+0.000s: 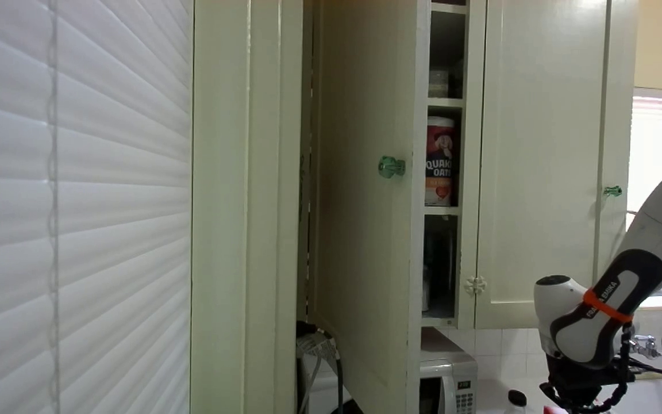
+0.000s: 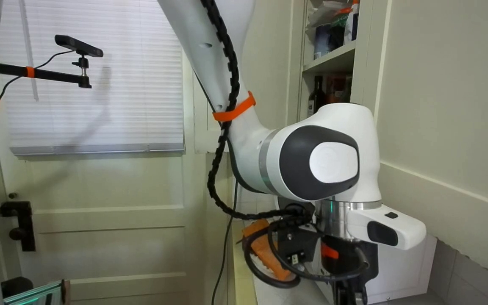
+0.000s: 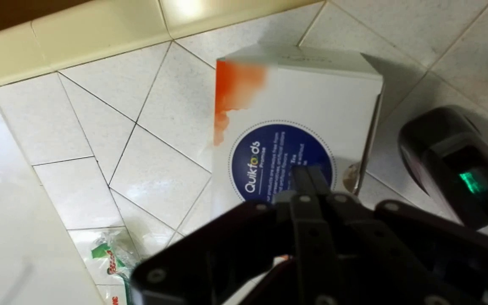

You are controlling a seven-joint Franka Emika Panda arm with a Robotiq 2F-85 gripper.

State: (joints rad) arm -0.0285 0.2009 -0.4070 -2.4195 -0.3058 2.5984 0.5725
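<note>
The closed black metal gripper (image 3: pixel 309 170) points at a rectangular white-and-orange cardboard box (image 3: pixel 295 127), left of a rounded black device (image 3: pixel 456 163).

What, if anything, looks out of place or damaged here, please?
Mainly the cabinet door: in an exterior view it stands open while the neighbouring door is shut. The Quikfoods box near the gripper has a dark line along one edge, possibly a loose flap; I can't confirm damage.
</note>
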